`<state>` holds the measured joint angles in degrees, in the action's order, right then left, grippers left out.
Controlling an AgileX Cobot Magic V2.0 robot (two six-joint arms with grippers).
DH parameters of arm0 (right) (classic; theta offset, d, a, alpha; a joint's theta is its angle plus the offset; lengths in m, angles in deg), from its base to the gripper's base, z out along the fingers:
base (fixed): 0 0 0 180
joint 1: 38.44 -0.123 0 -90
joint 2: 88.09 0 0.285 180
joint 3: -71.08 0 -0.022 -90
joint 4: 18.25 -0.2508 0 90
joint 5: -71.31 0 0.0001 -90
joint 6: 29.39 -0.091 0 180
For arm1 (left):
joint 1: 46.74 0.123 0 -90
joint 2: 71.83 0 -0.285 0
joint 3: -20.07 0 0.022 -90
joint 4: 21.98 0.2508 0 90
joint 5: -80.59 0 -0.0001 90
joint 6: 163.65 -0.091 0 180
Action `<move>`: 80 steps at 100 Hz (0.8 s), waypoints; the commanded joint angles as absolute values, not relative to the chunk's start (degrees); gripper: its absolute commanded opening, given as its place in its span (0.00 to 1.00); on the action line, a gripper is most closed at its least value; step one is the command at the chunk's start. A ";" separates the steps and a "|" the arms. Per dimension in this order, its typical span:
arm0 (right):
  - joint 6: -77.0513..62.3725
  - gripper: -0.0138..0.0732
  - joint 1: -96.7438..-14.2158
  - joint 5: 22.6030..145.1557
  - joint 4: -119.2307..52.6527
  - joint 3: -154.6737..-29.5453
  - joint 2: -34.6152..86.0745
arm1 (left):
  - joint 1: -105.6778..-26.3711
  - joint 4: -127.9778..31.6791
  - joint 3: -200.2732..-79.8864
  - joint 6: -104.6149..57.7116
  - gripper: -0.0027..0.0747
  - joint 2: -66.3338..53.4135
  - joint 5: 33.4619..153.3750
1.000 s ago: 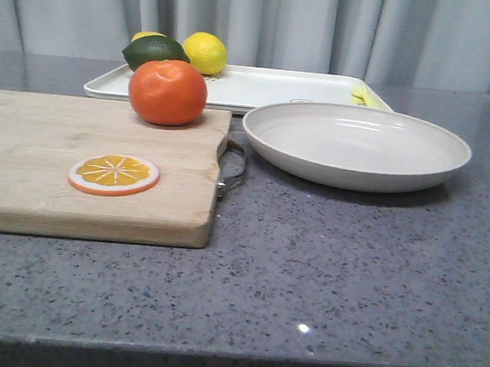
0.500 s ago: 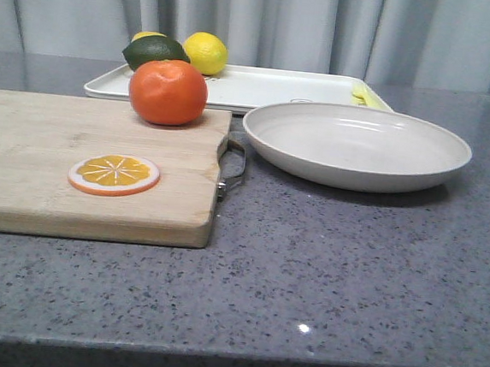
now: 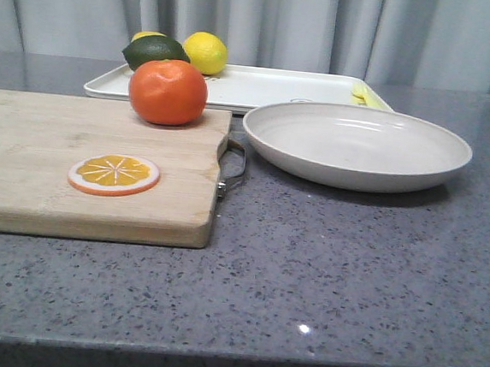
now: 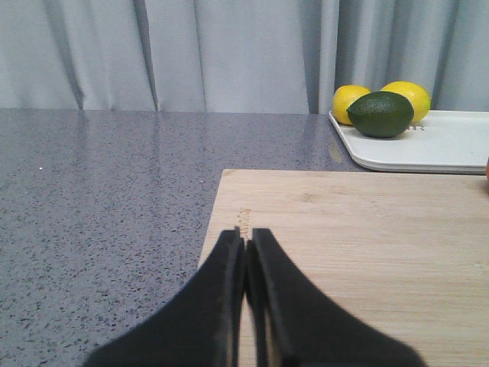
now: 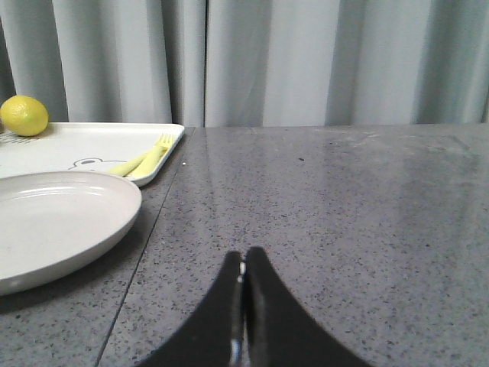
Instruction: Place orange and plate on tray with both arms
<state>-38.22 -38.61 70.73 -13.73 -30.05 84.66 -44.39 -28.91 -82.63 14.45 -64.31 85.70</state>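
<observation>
The orange (image 3: 168, 91) rests on the far right corner of a wooden cutting board (image 3: 47, 183). To its right the off-white plate (image 3: 355, 146) lies on the grey counter, also seen in the right wrist view as the plate (image 5: 53, 225). Behind both stretches the white tray (image 3: 262, 88), the tray (image 4: 428, 145) and the tray (image 5: 84, 145) in the wrist views. Neither arm shows in the front view. My left gripper (image 4: 244, 237) hovers shut over the board's near left part, holding nothing. My right gripper (image 5: 244, 256) is shut and empty over bare counter beside the plate.
On the tray's left end lie a dark green lime (image 3: 155, 52) and two yellow lemons (image 3: 206, 52); a pale yellow fork (image 5: 145, 159) lies at its right end. An orange slice (image 3: 113, 175) sits on the board. A metal handle (image 3: 233, 170) juts from the board toward the plate. Grey curtains hang behind.
</observation>
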 commanded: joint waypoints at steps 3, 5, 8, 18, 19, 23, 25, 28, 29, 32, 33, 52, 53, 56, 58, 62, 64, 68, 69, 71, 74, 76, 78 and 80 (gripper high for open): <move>-38.19 0.08 -38.26 64.13 -12.98 -31.44 85.43 | -44.47 -28.99 -82.31 14.91 0.01 -66.24 80.27; -38.19 0.08 -38.26 63.89 -12.98 -31.44 85.43 | -44.47 -28.99 -82.43 14.91 0.01 -66.24 80.27; -38.19 0.08 -38.26 63.65 -12.98 -31.44 85.43 | -44.47 -28.99 -82.65 14.91 0.01 -66.24 80.27; -38.19 0.08 -38.26 64.12 -12.98 -31.84 85.43 | -44.47 -28.99 -83.38 14.91 0.01 -66.24 80.59; -38.19 0.08 -38.26 64.31 -12.98 -31.93 85.43 | -44.47 -28.99 -83.55 14.91 0.01 -66.24 80.59; -38.19 0.08 -38.26 65.01 -12.98 -32.59 85.43 | -44.47 -28.99 -84.13 14.91 0.01 -66.24 80.59; -38.19 0.08 -38.26 65.36 -12.98 -32.96 85.43 | -44.47 -28.99 -84.34 14.91 0.01 -66.24 80.59; -38.19 0.08 -38.26 66.22 -12.98 -33.56 85.37 | -44.47 -28.99 -84.92 14.91 0.01 -66.13 80.59; -38.19 0.08 -38.26 66.40 -12.98 -33.88 85.37 | -44.47 -28.99 -85.04 14.91 0.01 -66.12 80.59; -38.19 0.08 -38.26 67.26 -12.98 -34.56 85.22 | -44.47 -28.99 -85.55 14.91 0.01 -65.98 80.59; -38.19 0.08 -38.26 67.81 -12.98 -34.73 85.07 | -44.47 -28.99 -85.83 14.91 0.01 -65.97 80.59; -38.19 0.08 -38.26 74.98 -12.98 -40.07 82.30 | -44.47 -28.99 -90.27 14.91 0.01 -62.40 80.59; -38.19 0.08 -38.26 75.22 -12.98 -40.56 82.13 | -44.47 -28.99 -90.46 14.91 0.01 -62.21 80.59; -38.19 0.08 -38.26 76.10 -12.98 -41.54 81.24 | -44.47 -28.99 -91.35 14.91 0.01 -61.31 80.59; -38.19 0.08 -38.26 76.79 -12.98 -42.31 80.69 | -44.47 -28.99 -91.92 14.91 0.01 -60.92 80.59; -38.19 0.08 -38.26 78.19 -12.98 -43.95 79.71 | -44.47 -28.99 -92.87 14.91 0.01 -59.78 80.59; -38.19 0.08 -38.26 78.78 -12.98 -44.73 79.10 | -44.47 -28.99 -93.42 14.91 0.01 -59.23 80.27; -38.19 0.08 -38.26 79.83 -12.98 -46.02 77.83 | -44.47 -28.99 -94.58 14.91 0.01 -58.02 80.27; -38.19 0.08 -38.26 80.03 -12.98 -46.54 77.61 | -44.47 -28.99 -94.79 14.91 0.01 -57.83 80.27; -38.19 0.08 -38.26 80.55 -12.98 -47.33 76.95 | -44.47 -28.99 -95.39 14.91 0.01 -57.20 80.59; -38.19 0.08 -38.26 81.31 -12.98 -48.36 76.09 | -44.47 -28.99 -96.16 14.91 0.01 -56.40 80.59; -38.19 0.08 -38.26 81.75 -12.98 -49.08 75.44 | -44.47 -28.99 -96.72 14.91 0.01 -55.84 80.59; -38.19 0.08 -38.26 82.18 -12.98 -49.79 74.79 | -44.47 -28.99 -97.24 14.91 0.01 -55.23 80.59; -38.19 0.08 -38.26 82.49 -12.98 -50.23 74.15 | -44.47 -28.99 -97.76 14.91 0.01 -54.68 80.59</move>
<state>-38.22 -38.61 84.42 -13.73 -45.68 77.55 -44.39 -28.91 -93.91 14.45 -57.68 85.30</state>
